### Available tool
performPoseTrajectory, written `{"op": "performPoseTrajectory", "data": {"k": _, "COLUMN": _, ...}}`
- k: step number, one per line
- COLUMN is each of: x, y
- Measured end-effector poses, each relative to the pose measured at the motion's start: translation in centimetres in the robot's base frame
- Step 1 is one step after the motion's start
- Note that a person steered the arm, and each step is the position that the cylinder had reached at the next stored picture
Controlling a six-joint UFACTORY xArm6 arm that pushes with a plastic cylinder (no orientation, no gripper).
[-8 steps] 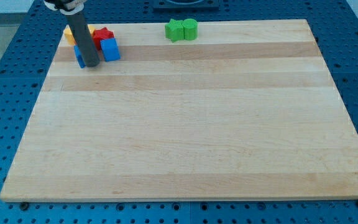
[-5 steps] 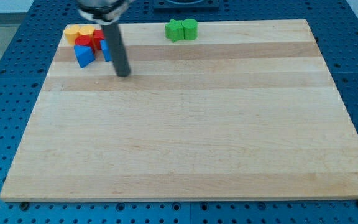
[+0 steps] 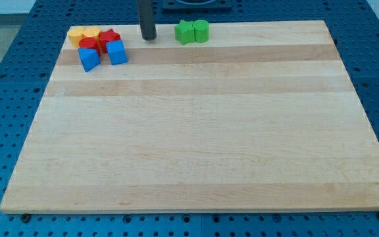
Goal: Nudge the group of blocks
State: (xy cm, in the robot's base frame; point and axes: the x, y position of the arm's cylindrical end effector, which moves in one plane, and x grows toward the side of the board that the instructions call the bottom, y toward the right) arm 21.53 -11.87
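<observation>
My tip near board top edge, no jaws to judge, red/yellow/blue cluster to its left, green pair right, open wood below.

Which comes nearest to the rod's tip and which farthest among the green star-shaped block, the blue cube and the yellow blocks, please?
From my tip:
1. Green star-shaped block, just to the view's right.
2. Blue cube, to the view's left and slightly lower.
3. Yellow blocks, farthest, at the top-left corner.

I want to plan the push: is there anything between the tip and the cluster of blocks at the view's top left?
Nothing visible: bare board separates my tip from the nearest blocks, the red star and blue cube. The green blocks lie on its other side.
</observation>
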Motion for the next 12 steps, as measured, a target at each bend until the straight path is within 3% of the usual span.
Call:
{"op": "performPoseTrajectory", "data": {"k": 2, "x": -2.4, "y": -3.0}}
{"op": "performPoseTrajectory", "data": {"k": 5, "x": -2.4, "y": -18.5}}
{"op": "performPoseTrajectory", "data": {"k": 12, "x": 1.6, "y": -14.7}}
